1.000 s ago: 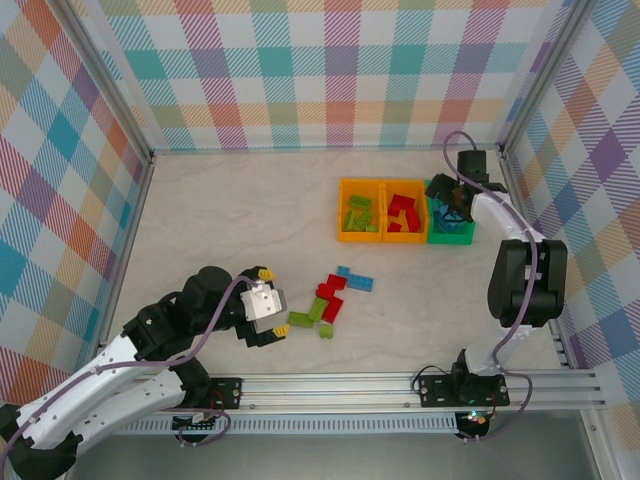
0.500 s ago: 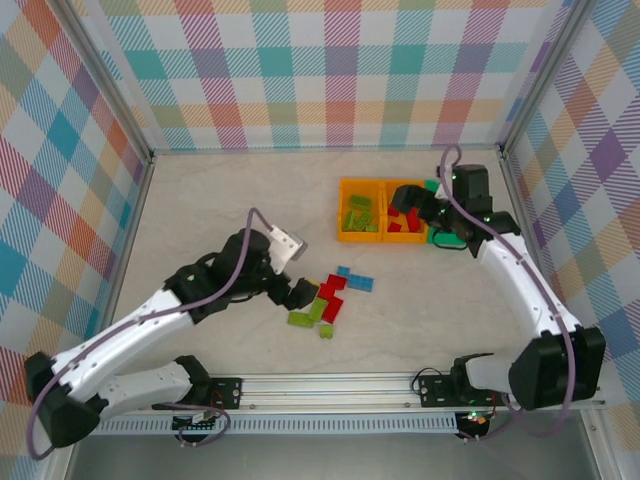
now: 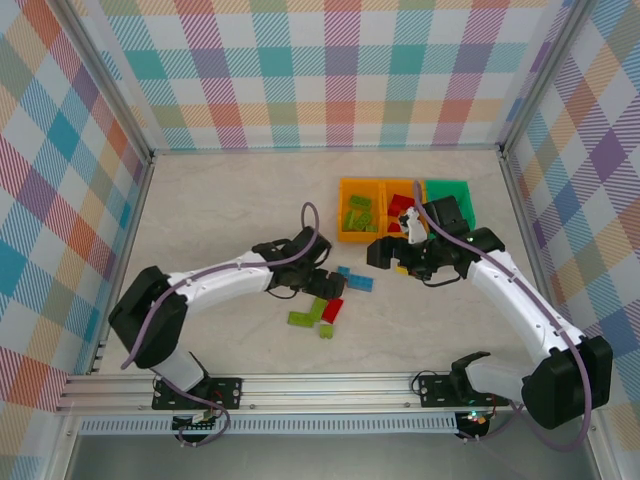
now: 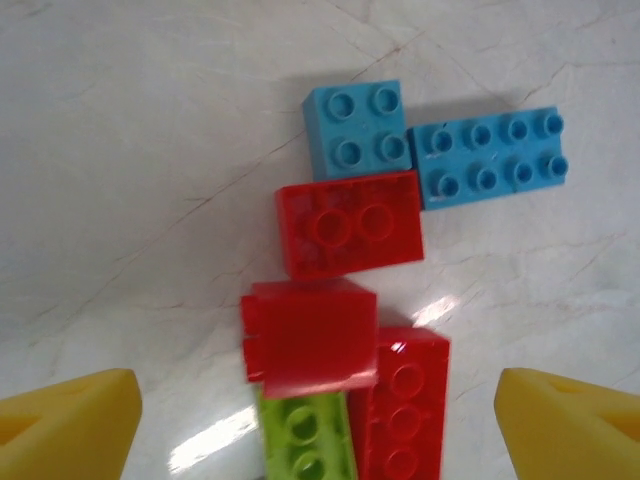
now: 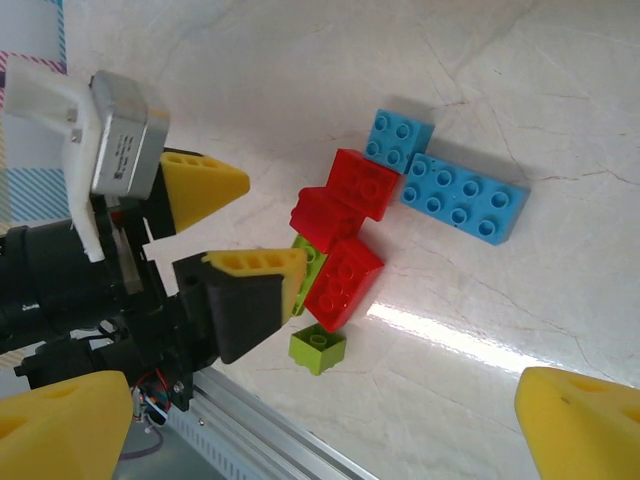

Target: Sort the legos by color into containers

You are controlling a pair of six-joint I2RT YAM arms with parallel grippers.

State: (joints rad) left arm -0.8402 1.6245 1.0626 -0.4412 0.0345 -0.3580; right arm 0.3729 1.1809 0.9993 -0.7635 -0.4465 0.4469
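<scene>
Both pincers are gaping empty; the left pincer [image 4: 320, 416] is hanging directly over the red legos [image 4: 348, 225], nearer than the right pincer [image 5: 320, 420].

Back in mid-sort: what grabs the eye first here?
A tight cluster of red, green and blue bricks sits loose on the table, with the left gripper open directly above it. The right gripper hangs open close by on the bin side, and the row of bins at the far right holds green and red ones.

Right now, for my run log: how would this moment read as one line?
left pincer open above loose legos | right pincer open nearby | nothing held
</scene>
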